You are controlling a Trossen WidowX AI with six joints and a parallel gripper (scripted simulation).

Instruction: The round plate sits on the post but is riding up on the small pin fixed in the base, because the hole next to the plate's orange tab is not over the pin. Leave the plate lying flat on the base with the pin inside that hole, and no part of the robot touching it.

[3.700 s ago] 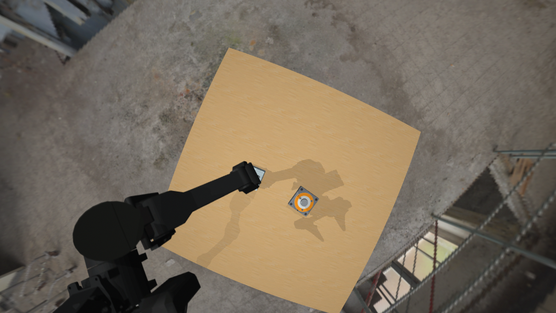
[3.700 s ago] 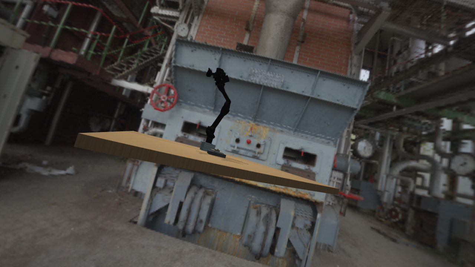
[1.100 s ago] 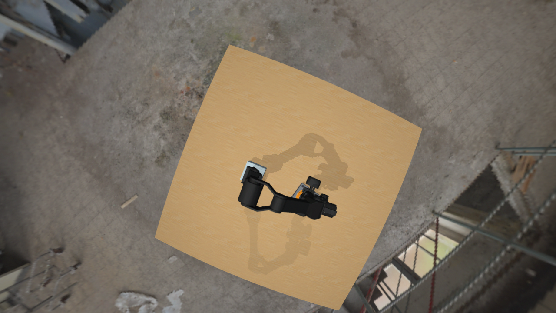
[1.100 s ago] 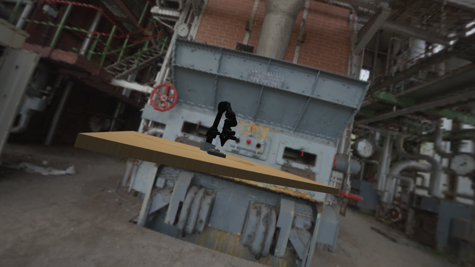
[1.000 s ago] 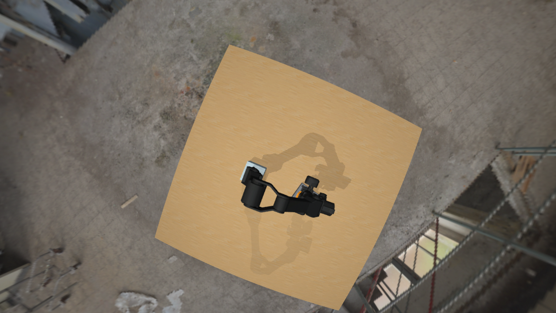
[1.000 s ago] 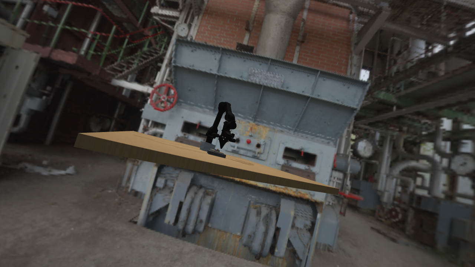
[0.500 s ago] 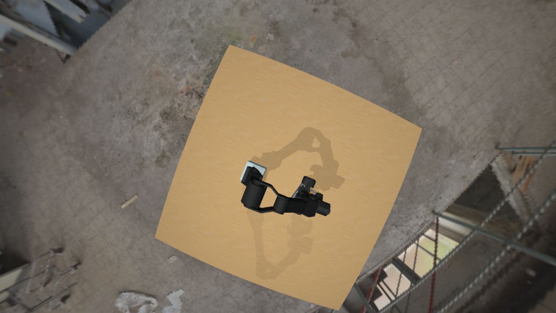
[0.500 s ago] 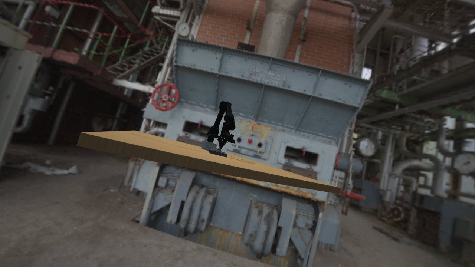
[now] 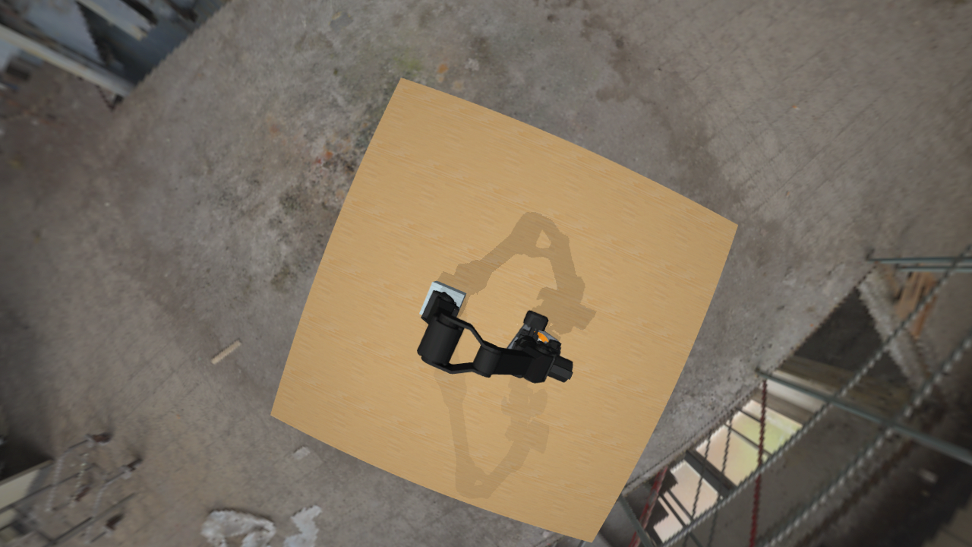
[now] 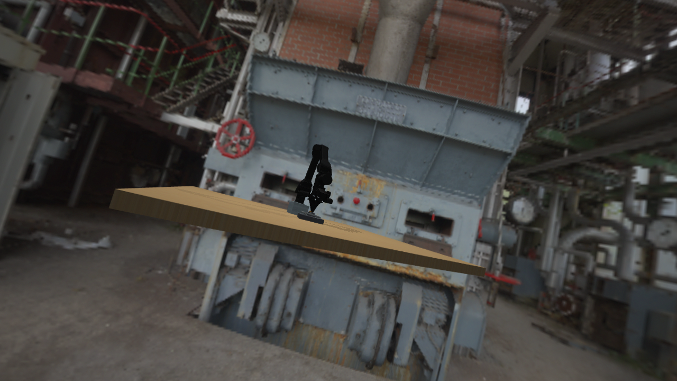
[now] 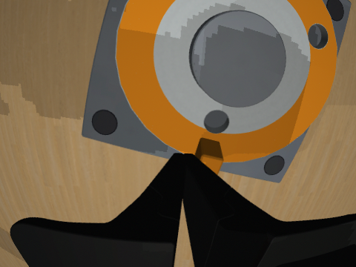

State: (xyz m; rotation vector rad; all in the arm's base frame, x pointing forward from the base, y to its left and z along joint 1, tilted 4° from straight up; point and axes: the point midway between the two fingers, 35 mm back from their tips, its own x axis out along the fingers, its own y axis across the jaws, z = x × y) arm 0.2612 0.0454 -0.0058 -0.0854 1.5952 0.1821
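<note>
A square wooden table top (image 10: 227, 212) is seen in an old industrial hall. Behind it a riveted grey-blue machine (image 10: 378, 137) is set against a red brick wall (image 10: 326, 33), with a red handwheel (image 10: 235, 137) at its left side. Pipes and round gauges (image 10: 522, 209) are ranged on the right — blurred. The floor is stained grey concrete (image 9: 169, 169), and from above metal railings (image 9: 849, 408) are seen at its edge.

Pincer (image 11: 184, 157) closed, empty, pointing down
</note>
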